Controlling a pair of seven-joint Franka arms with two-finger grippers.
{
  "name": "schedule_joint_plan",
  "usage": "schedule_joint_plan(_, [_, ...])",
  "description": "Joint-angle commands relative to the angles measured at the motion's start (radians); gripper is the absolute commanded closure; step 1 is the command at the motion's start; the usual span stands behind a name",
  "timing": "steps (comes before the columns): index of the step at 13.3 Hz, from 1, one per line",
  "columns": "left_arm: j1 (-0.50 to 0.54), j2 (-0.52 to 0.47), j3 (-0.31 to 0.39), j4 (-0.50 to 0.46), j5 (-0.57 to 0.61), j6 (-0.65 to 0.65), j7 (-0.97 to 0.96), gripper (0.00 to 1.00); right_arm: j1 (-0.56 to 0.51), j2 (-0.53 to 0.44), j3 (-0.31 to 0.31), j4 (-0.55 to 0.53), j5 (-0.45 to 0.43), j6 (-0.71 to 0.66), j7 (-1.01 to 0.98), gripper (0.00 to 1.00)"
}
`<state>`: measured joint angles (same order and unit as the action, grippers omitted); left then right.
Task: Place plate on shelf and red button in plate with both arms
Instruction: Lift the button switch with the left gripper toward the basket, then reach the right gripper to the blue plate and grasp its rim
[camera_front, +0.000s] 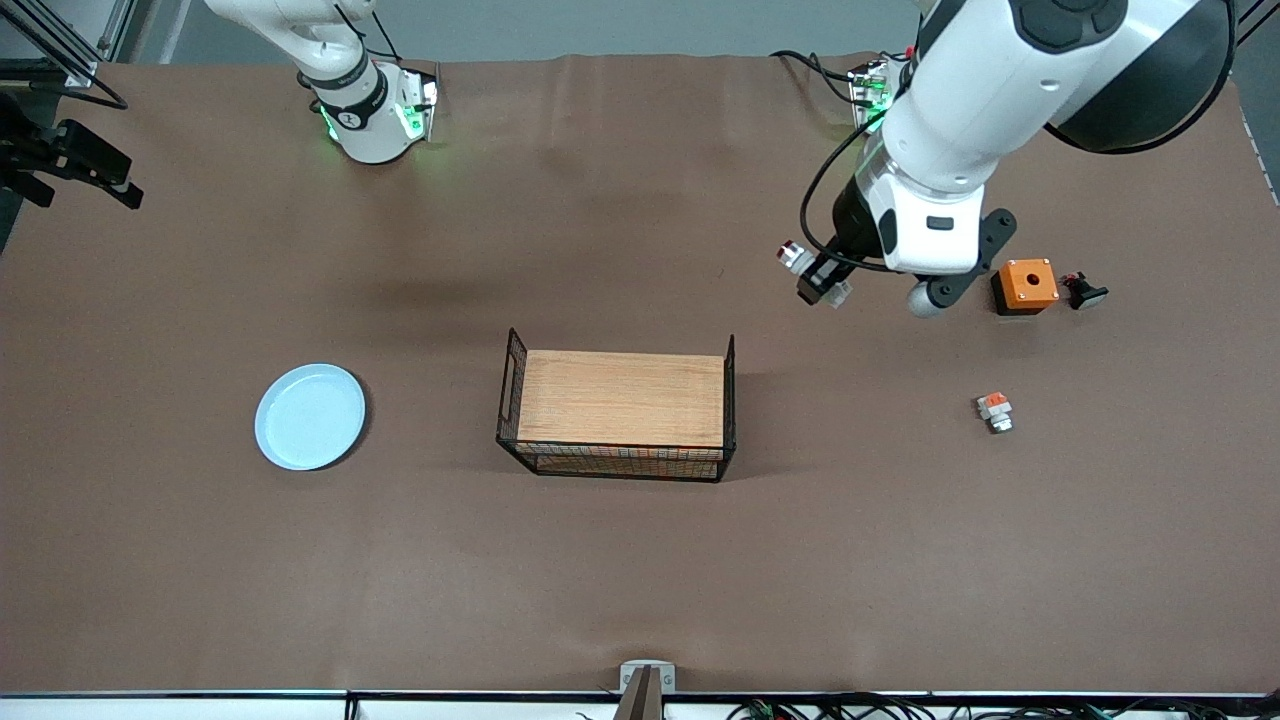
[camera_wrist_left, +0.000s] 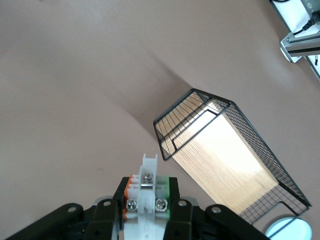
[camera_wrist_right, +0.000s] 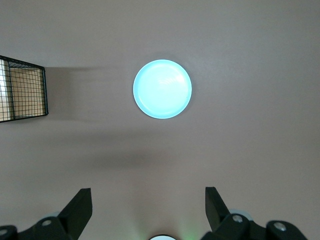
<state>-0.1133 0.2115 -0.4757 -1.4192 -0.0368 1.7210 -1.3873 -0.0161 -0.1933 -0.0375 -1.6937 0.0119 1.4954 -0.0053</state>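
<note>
The left arm reached down from its base, its forearm slanting toward the middle of the desk (camera_front: 640, 600), and carried the left claw (camera_front: 818, 283) in the air above bare desk between the wire basket (camera_front: 618, 408) and the orange box (camera_front: 1025, 286). That claw was clenched on the red button (camera_front: 797, 256), whose red-capped end stuck out sideways toward the right arm's end of the desk. The right arm waited; in the front view only its base and claw showed. Its wrist camera showed the right claw (camera_wrist_right: 146, 210) released, fingers (camera_wrist_right: 80, 207) spread wide, hanging over bare desk with the plate (camera_wrist_right: 162, 89) below it.

The plate (camera_front: 310, 416) lay flat on the desk toward the right arm's end, well apart from the basket, which carried a wooden board (camera_front: 622, 398) inside.

The left wrist view gave what the front view did not: the button's white body (camera_wrist_left: 146, 205) seen close between the fingers (camera_wrist_left: 177, 215), with two screws, an orange part on one flank and a green part on the other. It also showed an edge of the plate (camera_wrist_left: 292, 229) past the basket (camera_wrist_left: 235, 160). Only the front view showed the orange box with a hole in its top, a small black-bodied piece (camera_front: 1084, 291) just beside it, and a white piece with an orange-red block (camera_front: 994, 410) nearer the camera than both.
</note>
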Motion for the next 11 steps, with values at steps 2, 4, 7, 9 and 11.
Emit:
schedule_joint_plan(2, [0.000, 0.019, -0.030, 0.039, -0.009, -0.023, -0.172, 0.80, 0.001, 0.050, -0.004, 0.011, -0.047, 0.002, 0.007, 0.00])
schedule_joint_plan(4, [-0.003, 0.019, -0.035, 0.039, -0.009, -0.021, -0.202, 0.80, 0.013, 0.106, -0.002, 0.016, -0.108, 0.005, 0.001, 0.00])
schedule_joint_plan(7, [-0.006, 0.023, -0.046, 0.039, -0.008, -0.020, -0.254, 0.79, -0.005, 0.248, -0.007, 0.020, -0.102, 0.068, -0.001, 0.00])
schedule_joint_plan(9, [-0.006, 0.026, -0.044, 0.039, -0.008, -0.020, -0.324, 0.79, -0.042, 0.326, -0.009, 0.066, -0.104, 0.091, -0.042, 0.00])
schedule_joint_plan(11, [-0.006, 0.029, -0.044, 0.037, -0.008, -0.020, -0.340, 0.79, -0.060, 0.379, -0.010, 0.069, -0.103, 0.155, -0.053, 0.00])
